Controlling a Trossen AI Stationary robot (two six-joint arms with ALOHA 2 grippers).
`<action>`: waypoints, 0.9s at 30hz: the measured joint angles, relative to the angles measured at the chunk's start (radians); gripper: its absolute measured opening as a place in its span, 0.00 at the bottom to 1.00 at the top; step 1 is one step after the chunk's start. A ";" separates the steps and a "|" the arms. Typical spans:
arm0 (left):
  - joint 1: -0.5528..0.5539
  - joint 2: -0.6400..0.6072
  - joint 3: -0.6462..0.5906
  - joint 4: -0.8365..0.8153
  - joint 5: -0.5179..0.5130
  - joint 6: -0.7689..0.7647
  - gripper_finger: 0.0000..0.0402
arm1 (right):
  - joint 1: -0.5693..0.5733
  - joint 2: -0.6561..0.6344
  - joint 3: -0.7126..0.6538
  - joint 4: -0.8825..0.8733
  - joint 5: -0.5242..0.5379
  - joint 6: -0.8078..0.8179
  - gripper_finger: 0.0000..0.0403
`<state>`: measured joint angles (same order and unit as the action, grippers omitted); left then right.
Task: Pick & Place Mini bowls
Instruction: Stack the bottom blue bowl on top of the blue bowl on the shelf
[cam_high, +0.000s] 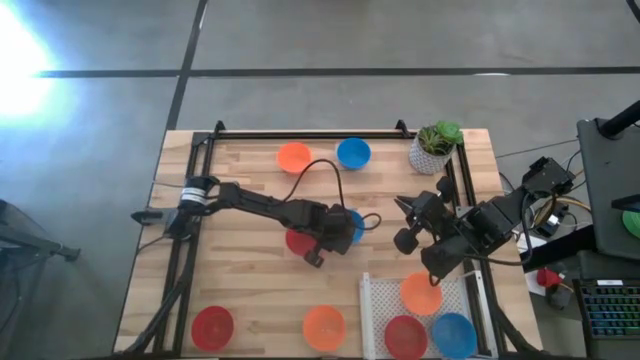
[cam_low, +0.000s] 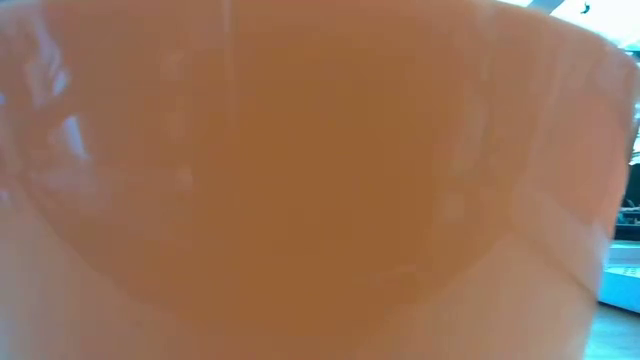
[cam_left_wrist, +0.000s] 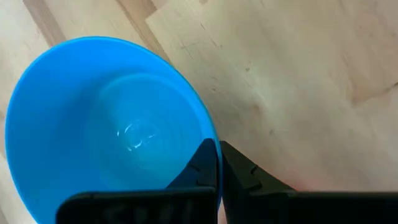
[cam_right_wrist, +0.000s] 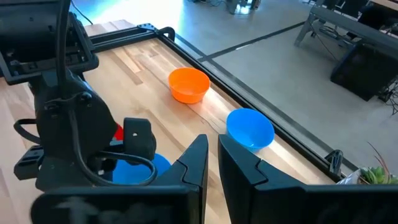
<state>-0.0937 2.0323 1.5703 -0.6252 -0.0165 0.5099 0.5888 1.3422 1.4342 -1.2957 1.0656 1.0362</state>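
Observation:
A blue mini bowl (cam_left_wrist: 106, 124) sits mouth up under my left gripper (cam_left_wrist: 217, 155), which is shut on its rim at mid-table (cam_high: 340, 232). A red mini bowl (cam_high: 296, 241) lies on the wood right beside it, partly under the left arm. My right gripper (cam_right_wrist: 212, 158) hovers shut and holding nothing to the right of them (cam_high: 402, 204). An orange bowl (cam_high: 293, 156) and a blue bowl (cam_high: 353, 152) rest on the table near the far edge. A red bowl (cam_high: 212, 325) and an orange bowl (cam_high: 323, 326) stand at the near edge. My left gripper pinches the blue bowl's rim (cam_left_wrist: 210, 134), one finger (cam_left_wrist: 200, 167) inside the bowl and the other (cam_left_wrist: 244, 175) outside its wall. The fingers come from above, slanting down. The bowl stays mouth up; whether its base rests on the table I cannot tell.
A white tray (cam_high: 375, 300) at the near right holds an orange (cam_high: 420, 292), a red (cam_high: 404, 336) and a blue bowl (cam_high: 453, 335). A white pot with a plant (cam_high: 435, 147) stands at the far right. An orange bowl (cam_low: 300, 180) fills the low view. A black frame rail (cam_high: 300, 133) runs along the table's far edge.

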 joint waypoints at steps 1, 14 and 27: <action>0.000 0.000 0.000 0.000 0.000 -0.011 0.00 | 0.000 0.000 0.000 0.000 0.000 0.000 0.08; 0.001 0.014 -0.005 0.015 -0.001 -0.042 0.03 | 0.000 0.000 0.000 0.000 0.000 0.001 0.08; 0.001 0.017 -0.005 0.023 -0.002 -0.094 0.12 | 0.000 0.000 0.000 0.000 0.000 0.003 0.08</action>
<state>-0.0929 2.0491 1.5654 -0.6018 -0.0189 0.4159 0.5888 1.3422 1.4342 -1.2957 1.0660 1.0389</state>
